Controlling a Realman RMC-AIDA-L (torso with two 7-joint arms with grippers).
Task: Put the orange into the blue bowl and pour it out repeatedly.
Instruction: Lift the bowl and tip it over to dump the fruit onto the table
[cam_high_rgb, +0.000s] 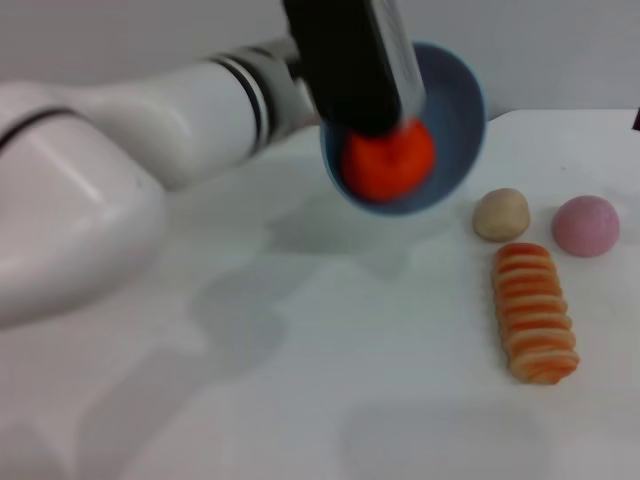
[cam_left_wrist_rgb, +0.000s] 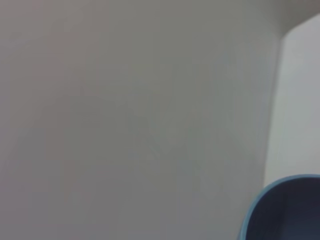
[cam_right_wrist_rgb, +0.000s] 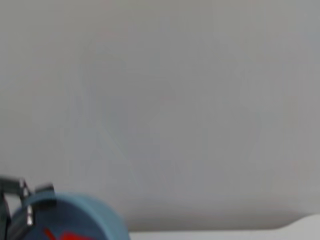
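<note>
The blue bowl (cam_high_rgb: 455, 110) is held up above the white table, tipped steeply with its mouth facing me. The orange (cam_high_rgb: 388, 160) lies inside it, against the lower rim. My left gripper (cam_high_rgb: 370, 112), black, reaches in from the left and is shut on the bowl's upper rim, its body covering part of the bowl. In the left wrist view only the bowl's rim (cam_left_wrist_rgb: 285, 210) shows. The right wrist view shows the bowl (cam_right_wrist_rgb: 75, 217) up close with a sliver of the orange (cam_right_wrist_rgb: 62, 235) and the left gripper's fingers (cam_right_wrist_rgb: 27, 197) on the rim. My right gripper is out of view.
On the table (cam_high_rgb: 300, 350) to the right lie a beige ball (cam_high_rgb: 501, 214), a pink ball (cam_high_rgb: 586, 225) and a striped orange-and-cream bread roll (cam_high_rgb: 535, 312). The table's far edge runs behind them. My left arm spans the left side.
</note>
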